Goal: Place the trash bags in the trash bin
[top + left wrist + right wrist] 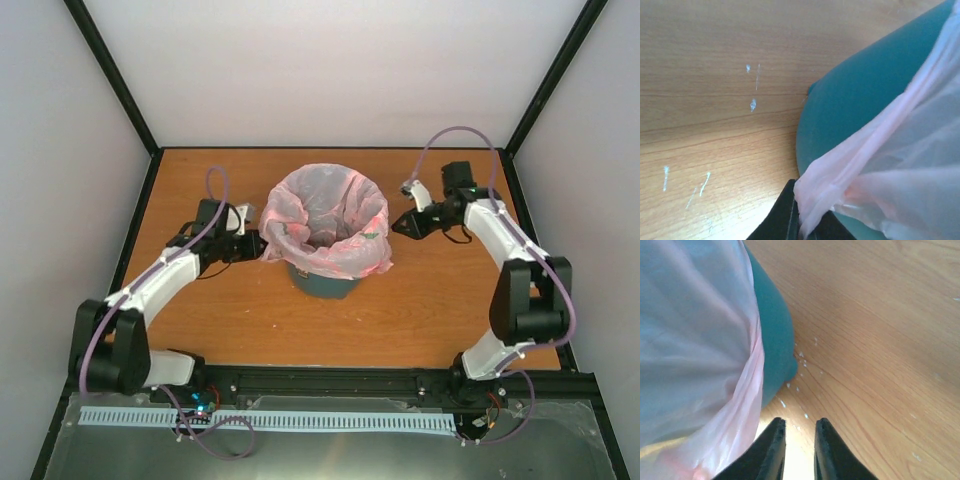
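Left gripper (804, 220) pinches the pink bag (900, 165); right gripper (800, 426) slightly parted, empty.

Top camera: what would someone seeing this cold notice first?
The pink bag lines the teal bin dead centre, its edge spilling over the rim. At the bin's left side the left gripper pinches a bunched fold of that bag. The right gripper, beside the bin's right side, has its fingers slightly apart with nothing between them.
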Robot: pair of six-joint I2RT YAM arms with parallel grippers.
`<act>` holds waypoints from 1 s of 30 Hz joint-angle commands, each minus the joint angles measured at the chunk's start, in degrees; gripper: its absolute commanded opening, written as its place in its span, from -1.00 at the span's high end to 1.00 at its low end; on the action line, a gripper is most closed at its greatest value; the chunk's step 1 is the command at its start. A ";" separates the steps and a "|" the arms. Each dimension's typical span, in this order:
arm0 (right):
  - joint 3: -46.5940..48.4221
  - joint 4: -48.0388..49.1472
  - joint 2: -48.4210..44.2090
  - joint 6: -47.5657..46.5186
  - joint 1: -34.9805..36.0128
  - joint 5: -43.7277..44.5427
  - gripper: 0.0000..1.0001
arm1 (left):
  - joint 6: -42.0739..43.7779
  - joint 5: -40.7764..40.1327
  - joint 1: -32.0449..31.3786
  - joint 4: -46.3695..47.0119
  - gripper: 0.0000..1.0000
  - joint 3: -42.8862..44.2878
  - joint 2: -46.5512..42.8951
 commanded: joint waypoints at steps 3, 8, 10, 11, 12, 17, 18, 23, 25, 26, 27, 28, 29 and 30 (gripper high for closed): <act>-4.89 -4.72 -12.41 -3.28 -6.14 -1.82 0.27 | -2.00 -4.18 0.35 -2.35 0.44 -3.86 -11.36; -10.69 -9.06 -23.85 -9.42 -8.77 -2.28 0.03 | -5.56 0.20 0.38 0.88 -0.08 -9.98 -19.69; -14.35 -8.95 -29.68 -13.84 -8.38 -4.26 -0.04 | -8.37 1.25 0.42 4.66 -0.15 -13.63 -24.01; -16.10 -8.61 -32.16 -15.78 -7.55 -4.33 -0.09 | -9.79 1.48 0.38 6.60 -0.19 -15.45 -25.98; -17.51 -8.42 -34.30 -17.63 -6.21 -3.65 -0.12 | -11.19 1.97 0.38 8.74 -0.22 -17.20 -27.76; -23.70 -2.11 -39.74 -19.74 5.41 6.43 -0.31 | -16.41 4.76 0.38 21.13 -0.28 -23.91 -31.31; -24.49 -0.44 -39.64 -19.20 6.98 8.04 -0.32 | -16.62 5.05 0.38 23.17 -0.28 -25.38 -31.14; -28.63 10.93 -38.18 -17.36 11.99 9.50 -0.37 | -16.95 7.81 0.38 33.86 -0.32 -29.75 -29.45; -30.49 14.95 -37.36 -17.72 13.05 10.04 -0.36 | -17.42 9.38 0.38 38.52 -0.32 -31.29 -28.28; -31.14 16.41 -36.69 -17.75 13.69 10.67 -0.34 | -17.74 10.30 0.38 40.54 -0.32 -31.88 -27.57; -31.62 17.65 -35.95 -17.94 14.42 11.15 -0.32 | -18.17 10.88 0.38 42.64 -0.31 -32.46 -26.54; -31.99 18.72 -35.20 -17.93 15.05 11.64 -0.29 | -18.71 11.29 0.38 44.66 -0.31 -33.07 -25.52; -32.70 20.71 -34.49 -17.62 15.59 12.45 -0.23 | -19.62 11.51 0.38 46.49 -0.30 -33.57 -24.21; -33.37 22.76 -34.04 -17.11 16.21 13.46 -0.12 | -20.23 11.77 0.30 48.64 -0.28 -34.01 -22.66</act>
